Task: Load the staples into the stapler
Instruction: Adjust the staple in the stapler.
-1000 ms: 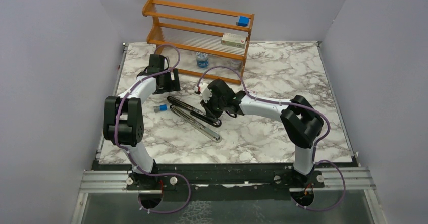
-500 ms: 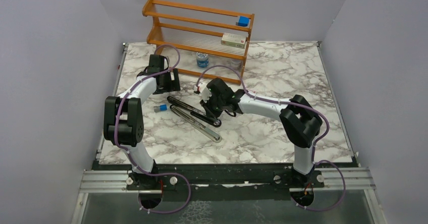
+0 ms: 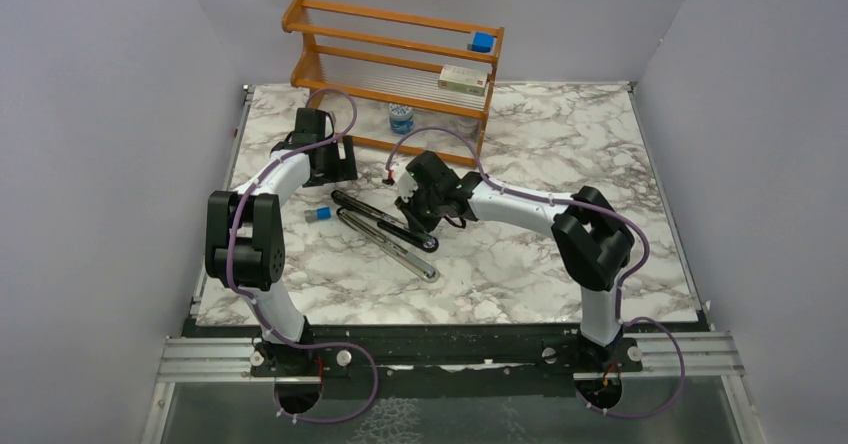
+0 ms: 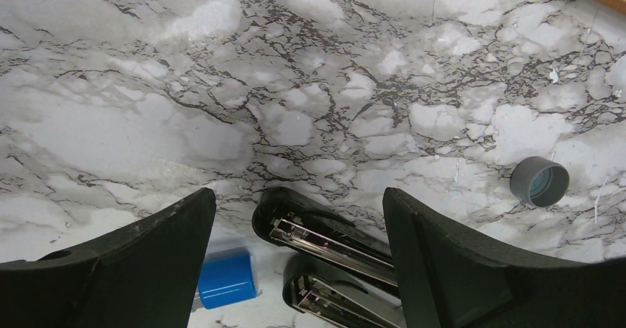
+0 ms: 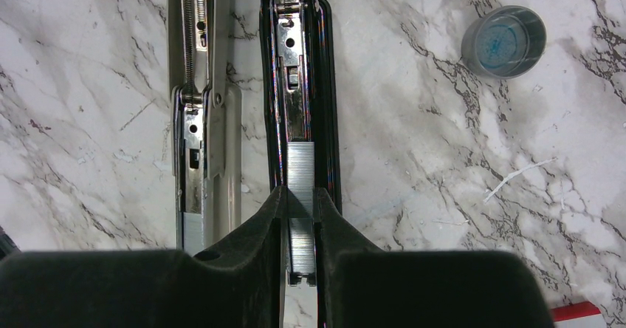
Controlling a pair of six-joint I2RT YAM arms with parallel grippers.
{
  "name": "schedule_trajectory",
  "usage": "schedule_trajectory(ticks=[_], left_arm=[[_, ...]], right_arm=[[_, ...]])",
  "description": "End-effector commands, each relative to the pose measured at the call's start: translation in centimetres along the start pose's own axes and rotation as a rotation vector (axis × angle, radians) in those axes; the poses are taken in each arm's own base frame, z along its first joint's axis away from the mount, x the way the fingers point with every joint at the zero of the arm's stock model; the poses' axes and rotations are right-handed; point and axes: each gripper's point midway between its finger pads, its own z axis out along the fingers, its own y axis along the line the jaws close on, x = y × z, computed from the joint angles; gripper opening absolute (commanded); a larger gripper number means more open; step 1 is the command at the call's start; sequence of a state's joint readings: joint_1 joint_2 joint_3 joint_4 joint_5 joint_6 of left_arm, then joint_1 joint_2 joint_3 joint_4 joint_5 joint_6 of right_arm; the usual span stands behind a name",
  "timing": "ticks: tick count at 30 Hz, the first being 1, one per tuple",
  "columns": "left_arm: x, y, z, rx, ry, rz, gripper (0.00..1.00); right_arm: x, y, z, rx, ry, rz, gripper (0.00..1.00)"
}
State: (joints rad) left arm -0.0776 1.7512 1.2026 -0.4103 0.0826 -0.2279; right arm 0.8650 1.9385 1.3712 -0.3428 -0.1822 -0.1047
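Two long staplers lay folded open on the marble table (image 3: 560, 144), a little toward 9 o'clock from the middle. They ran side by side from 10 o'clock to 4 o'clock in the top view and sat closest together at the 10 o'clock end.

The right gripper (image 5: 300, 199) had its jaws nearly closed, pinching a strip of staples (image 5: 300, 167) by its long sides. The strip lined up lengthwise with the silver channel of the black-rimmed stapler (image 5: 295, 62), its far end over the channel. I could not tell whether it was seated. The channel's black walls stood close on both sides of the strip, and the paler stapler (image 5: 199, 121) lay parallel just at 9 o'clock of it. A grey cap (image 5: 504, 41) sat at 2 o'clock, well apart across bare marble, and a red corner (image 5: 578, 313) poked in at 5 o'clock at the frame's edge.

The left gripper (image 4: 297, 195) was spread wide and held nothing. The staplers' rounded ends (image 4: 317, 243) showed between its fingers (image 4: 111, 269), and a small blue cylinder (image 4: 225, 278) lay just beside the left finger. From above, this gripper stood at 11 o'clock of the staplers, near the table's 9 o'clock edge and the foot of the wooden rack (image 3: 400, 54). Bare marble stretched from the staplers toward the table's 3 o'clock and 6 o'clock edges.
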Motion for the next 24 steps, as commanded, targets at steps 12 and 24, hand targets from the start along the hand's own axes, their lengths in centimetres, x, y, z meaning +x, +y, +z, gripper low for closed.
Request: schedule_trajectory(ticks=[12, 24], left_arm=[[-1.52, -0.49, -0.56, 0.022, -0.033, -0.006, 0.86], [-1.53, -0.49, -0.61, 0.022, -0.033, -0.005, 0.86]], right_arm=[[1.61, 1.23, 0.42, -0.068, 0.133, 0.005, 0.18], [1.41, 1.28, 0.36, -0.066, 0.130, 0.018, 0.22]])
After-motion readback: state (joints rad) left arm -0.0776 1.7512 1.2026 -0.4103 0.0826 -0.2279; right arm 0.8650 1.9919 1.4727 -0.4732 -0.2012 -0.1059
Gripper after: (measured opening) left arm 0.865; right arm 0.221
